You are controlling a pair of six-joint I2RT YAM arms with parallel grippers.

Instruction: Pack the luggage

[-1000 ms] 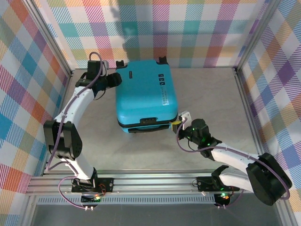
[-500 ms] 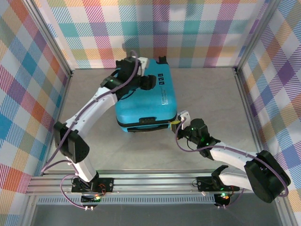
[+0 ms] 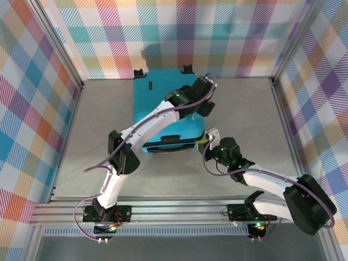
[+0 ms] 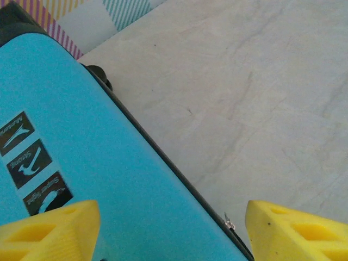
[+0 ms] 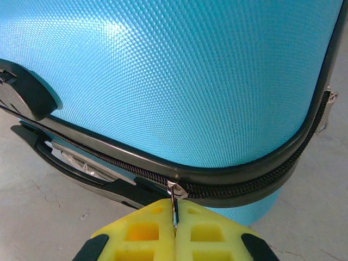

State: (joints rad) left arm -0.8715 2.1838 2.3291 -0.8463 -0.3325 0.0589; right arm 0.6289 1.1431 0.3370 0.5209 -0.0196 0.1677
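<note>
Where the left wrist camera looks down on the small turquoise-blue hard-shell suitcase (image 4: 109, 179), three small dark labels (image 4: 30, 163) sit in a row on its lid. The middle one reads "Strong", the lowest looks like "Super light", and the top one is partly cut off by the picture's left edge. That view also catches a black wheel (image 4: 100, 76) at the shell's corner and the black zipper seam (image 4: 179, 174) running along the edge beside the pale grey table (image 4: 261, 81). The left gripper (image 4: 174, 234) hangs above this edge with its yellow fingers (image 4: 54, 228) spread wide, one over the lid and one over the table, holding nothing. The right wrist view gives the near side instead: dimpled shell, a black carry handle (image 5: 76, 163), and a silver zipper pull (image 5: 175, 193) pinched between the closed yellow pads of the right gripper (image 5: 175, 217). From above, the suitcase lies flat and closed at the far middle of the table, with the right gripper at its near right corner
</note>
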